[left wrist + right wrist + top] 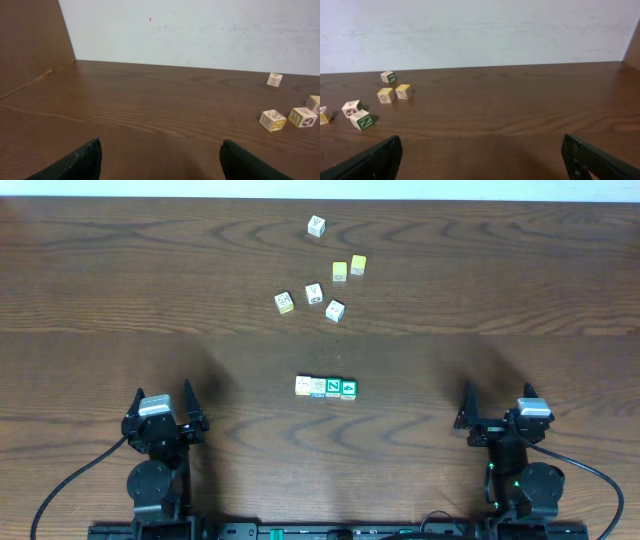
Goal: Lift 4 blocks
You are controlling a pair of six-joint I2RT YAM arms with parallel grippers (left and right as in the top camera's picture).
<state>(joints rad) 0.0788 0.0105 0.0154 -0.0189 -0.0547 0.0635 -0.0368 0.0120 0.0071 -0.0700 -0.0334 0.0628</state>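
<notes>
Four small blocks stand side by side in a row at the table's middle: a pale cream block (303,386), a blue-edged block (318,387), a green block with a white N (333,388) and another green block (349,389). The row shows in neither wrist view. My left gripper (163,398) (160,145) is open near the front left, well to the left of the row, with bare wood between its fingers. Well to the row's right, near the front, my right gripper (497,398) (480,142) also stands open and holds nothing.
Farther back lie loose cubes: two yellow cubes (340,271) (358,264), white-faced cubes (284,302) (313,293) (335,310), and one cube (316,225) near the far edge. A white wall (200,30) rises behind the table, with a brown panel (30,45) at the left.
</notes>
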